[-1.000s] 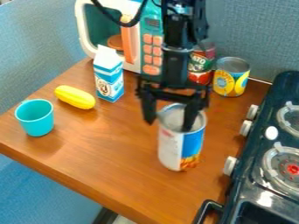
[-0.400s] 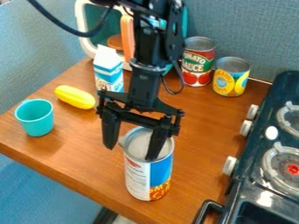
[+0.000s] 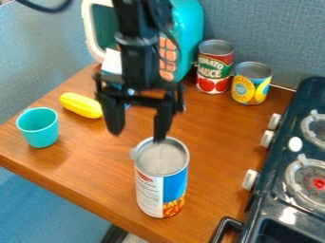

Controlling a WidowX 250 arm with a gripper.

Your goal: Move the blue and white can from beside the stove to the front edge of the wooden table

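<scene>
My gripper [image 3: 138,135] hangs over the middle of the wooden counter, its two fingers spread with nothing between them. Just below and in front of it stands an open, empty-looking can [image 3: 162,185] with a white, blue and orange label, upright near the counter's front edge. The right fingertip is at or just above the can's far rim; whether they touch I cannot tell. Behind the gripper, a blue and white milk carton [image 3: 112,62] is mostly hidden. To the left lie a yellow corn-like toy [image 3: 81,105] and an upright teal cup [image 3: 38,127].
A tomato sauce can [image 3: 215,67] and a yellow-labelled can [image 3: 251,83] stand at the back right. Behind the arm is a teal toy microwave [image 3: 188,35]. The dark toy stove [image 3: 279,190] with white knobs borders the counter on the right.
The open can moved toward the front left with my gripper over it, then stayed put. Since then my gripper has risen out of the can and shifted slightly left and back.
</scene>
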